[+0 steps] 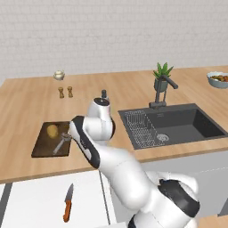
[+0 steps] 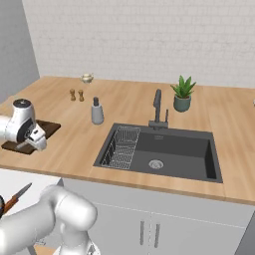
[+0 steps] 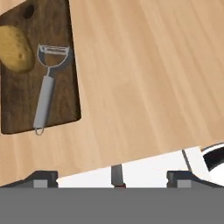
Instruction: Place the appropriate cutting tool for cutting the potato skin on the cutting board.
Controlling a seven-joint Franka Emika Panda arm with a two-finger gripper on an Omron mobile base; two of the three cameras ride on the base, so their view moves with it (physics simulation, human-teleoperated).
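At the bottom of the hand view the gripper (image 3: 112, 178) stands wide open, its dark fingertips (image 3: 41, 178) holding nothing. In the upper left, the grey peeler (image 3: 46, 89) lies on the dark cutting board (image 3: 65, 52), its head just beside the potato (image 3: 15, 48). An orange-handled knife (image 1: 68, 203) lies lower left in the left base view.

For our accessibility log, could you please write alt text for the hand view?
A grey peeler lies on a dark wooden cutting board beside a yellowish potato, released by the gripper. Light wooden countertop spreads to the right.
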